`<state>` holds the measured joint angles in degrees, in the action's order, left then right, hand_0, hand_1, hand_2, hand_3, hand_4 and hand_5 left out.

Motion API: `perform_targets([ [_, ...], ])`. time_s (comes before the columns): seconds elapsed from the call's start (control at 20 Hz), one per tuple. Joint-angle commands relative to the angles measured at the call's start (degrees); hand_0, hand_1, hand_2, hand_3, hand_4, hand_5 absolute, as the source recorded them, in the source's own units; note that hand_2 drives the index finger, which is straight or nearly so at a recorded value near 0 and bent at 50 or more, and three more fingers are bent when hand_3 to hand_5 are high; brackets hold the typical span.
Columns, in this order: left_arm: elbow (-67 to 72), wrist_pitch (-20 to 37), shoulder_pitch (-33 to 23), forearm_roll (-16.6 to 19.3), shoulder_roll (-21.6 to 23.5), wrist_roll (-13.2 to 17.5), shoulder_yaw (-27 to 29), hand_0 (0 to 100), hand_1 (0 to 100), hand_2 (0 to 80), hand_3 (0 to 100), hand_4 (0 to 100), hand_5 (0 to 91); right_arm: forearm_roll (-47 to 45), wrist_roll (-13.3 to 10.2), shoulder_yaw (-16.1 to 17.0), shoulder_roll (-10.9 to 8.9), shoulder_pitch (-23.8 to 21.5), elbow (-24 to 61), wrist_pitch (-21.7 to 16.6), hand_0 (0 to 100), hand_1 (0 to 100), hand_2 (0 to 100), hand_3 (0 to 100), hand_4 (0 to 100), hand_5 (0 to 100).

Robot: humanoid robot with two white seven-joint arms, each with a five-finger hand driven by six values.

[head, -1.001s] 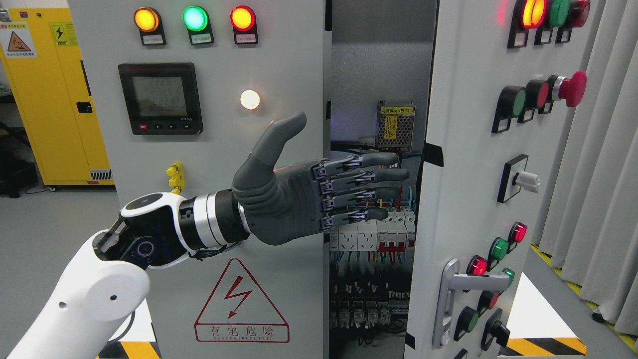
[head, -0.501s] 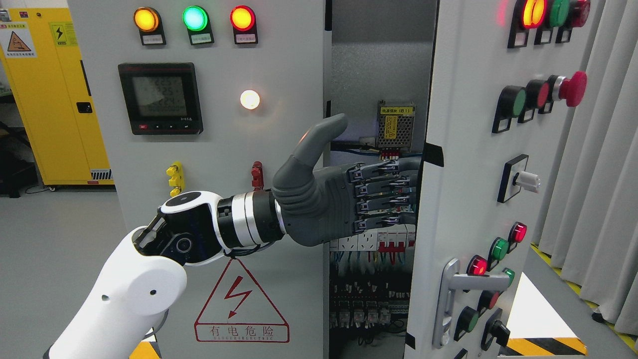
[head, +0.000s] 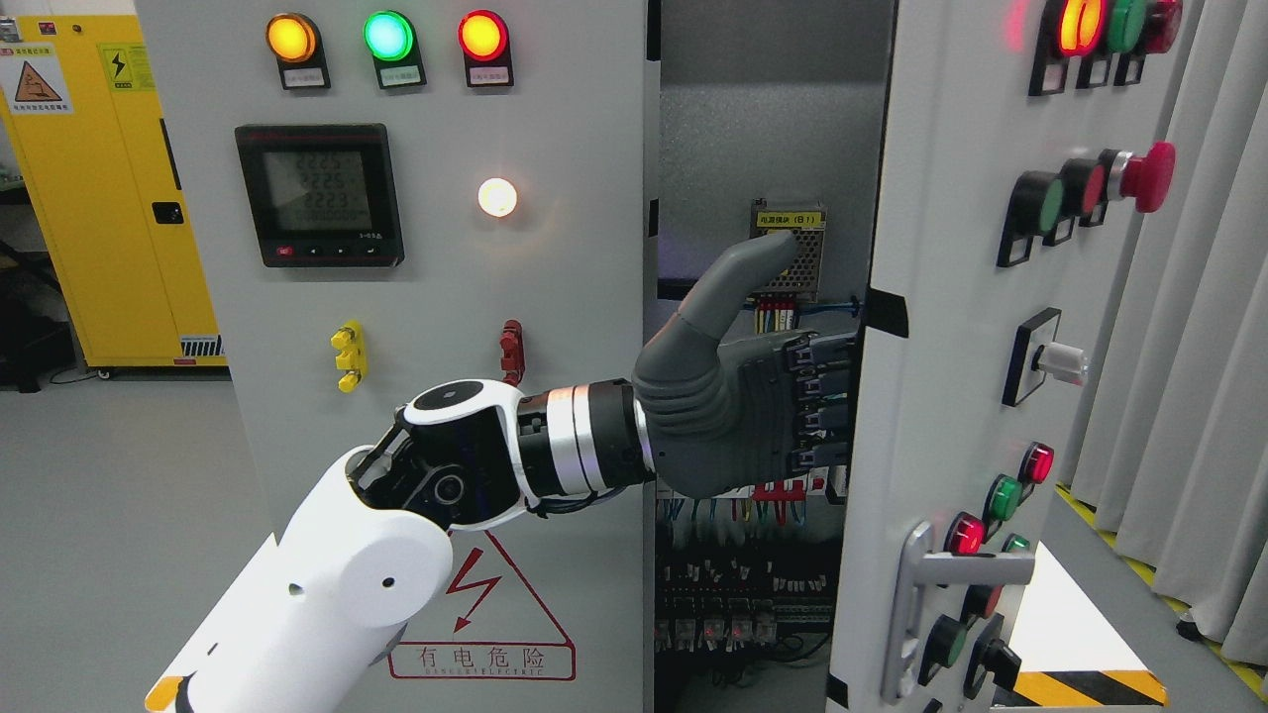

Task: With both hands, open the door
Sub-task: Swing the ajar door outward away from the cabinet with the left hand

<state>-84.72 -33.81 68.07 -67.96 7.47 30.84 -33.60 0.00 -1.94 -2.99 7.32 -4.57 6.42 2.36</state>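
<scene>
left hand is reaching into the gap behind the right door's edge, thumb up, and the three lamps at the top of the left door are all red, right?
Not quite. In the head view the three lamps on the left door are amber, green and red, not all red. The rest holds: the left hand reaches into the gap behind the right door's edge, thumb up.

Grey cabinet panel with meter and indicator lamps fills frame left of centre. Open gap at centre, wired breaker rows and terminals inside, low. Grey half-open door with push buttons and lever handle right of gap. Grey left hand mid-frame within gap, fingertips hidden behind door edge. Yellow storage cabinet far left, behind. Pleated grey curtain at right edge.
</scene>
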Motion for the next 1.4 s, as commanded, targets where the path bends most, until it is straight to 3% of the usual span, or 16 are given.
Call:
perform_targets([
  [0.0,-0.70,-0.03,0.22,1.07,-7.73,-2.79,-0.77,0,0,0.0,0,0,0.0,0.97,0.01,0.00,-0.03,0.00,0.00,0.02,22,8,0,0,0,0],
  [0.3,-3.60,-0.03,-0.31,1.42,-9.49,-3.93,-1.03,0,0,0.0,0,0,0.0,0.97,0.01,0.00,0.06,0.00,0.08,0.02,21,8,0,0,0,0],
  [0.5,-6.50,0.32,-0.57,2.04,-9.93,-11.22,-2.52,0,0,0.0,0,0,0.0,0.97,0.01,0.00,-0.03,0.00,0.00,0.02,21,8,0,0,0,0],
  [0.6,-7.21,0.67,-0.57,2.47,-10.19,-12.64,-3.40,0,0,0.0,0,0,0.0,0.97,0.01,0.00,0.06,0.00,0.00,0.02,21,8,0,0,0,0],
  [0.7,-7.82,0.76,-0.83,5.71,-11.15,-13.87,-3.75,0,0,0.0,0,0,0.0,0.97,0.01,0.00,0.06,0.00,0.00,0.02,21,8,0,0,0,0],
  [0.8,-8.09,0.76,-1.27,7.83,-12.65,-14.49,-3.84,0,0,0.0,0,0,0.0,0.97,0.01,0.00,-0.03,0.00,0.00,0.02,21,8,0,0,0,0],
  [1.15,-9.58,0.76,-2.50,9.68,-14.67,-15.01,-5.68,0,0,0.0,0,0,0.0,0.97,0.01,0.00,-0.03,0.00,0.00,0.02,21,8,0,0,0,0],
  [1.35,-9.15,0.76,-2.50,11.88,-17.57,-18.35,-6.39,0,0,0.0,0,0,0.0,0.97,0.01,0.00,-0.03,0.00,0.00,0.02,21,8,0,0,0,0],
])
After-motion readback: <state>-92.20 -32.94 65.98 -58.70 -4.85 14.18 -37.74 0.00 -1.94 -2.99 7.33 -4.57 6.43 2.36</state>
